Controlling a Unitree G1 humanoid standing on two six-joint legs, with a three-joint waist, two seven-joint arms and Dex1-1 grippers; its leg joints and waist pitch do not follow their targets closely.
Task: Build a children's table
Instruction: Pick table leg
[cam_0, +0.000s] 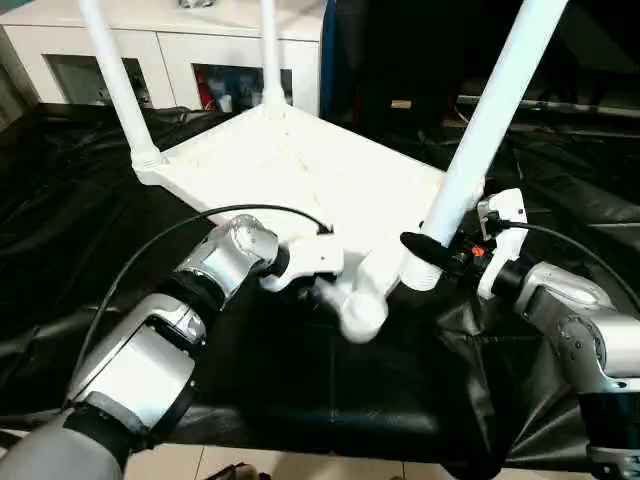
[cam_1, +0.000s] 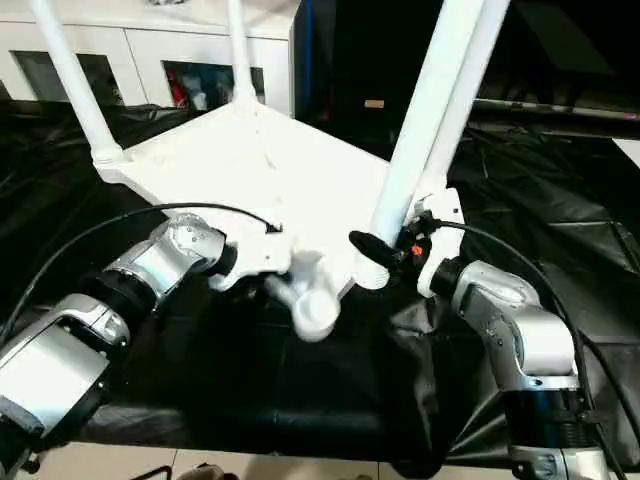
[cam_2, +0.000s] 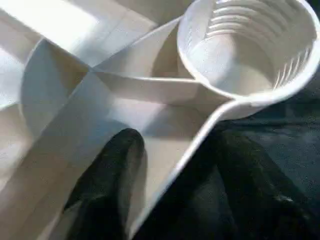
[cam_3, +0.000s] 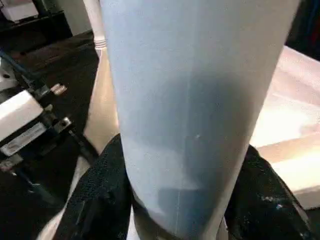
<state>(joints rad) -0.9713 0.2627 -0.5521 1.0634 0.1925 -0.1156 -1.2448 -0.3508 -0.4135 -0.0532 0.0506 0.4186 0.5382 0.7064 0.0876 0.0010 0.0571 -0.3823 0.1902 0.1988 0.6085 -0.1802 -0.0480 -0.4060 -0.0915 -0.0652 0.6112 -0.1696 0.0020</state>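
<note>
The white tabletop (cam_0: 300, 170) lies underside up on the black cloth. Two white legs (cam_0: 115, 80) (cam_0: 268, 50) stand in its far corner sockets. My right gripper (cam_0: 428, 252) is shut on a third leg (cam_0: 490, 120) near its flared lower end, and the leg leans up and to the right; the right wrist view shows the leg (cam_3: 195, 100) between the two black fingers. Just left of that end lies the near corner socket (cam_0: 365, 310), its ribbed inside (cam_2: 245, 50) bare. My left gripper (cam_2: 175, 170) is shut on the tabletop's rim beside that socket. Another leg (cam_1: 478, 60) rises just behind the held one.
The black cloth (cam_0: 300, 400) covers the work table and hangs in folds at the right. A white cabinet (cam_0: 200, 50) stands behind the far edge. Black cables (cam_0: 200, 220) run along both forearms. Tiled floor (cam_0: 250, 465) shows below the near edge.
</note>
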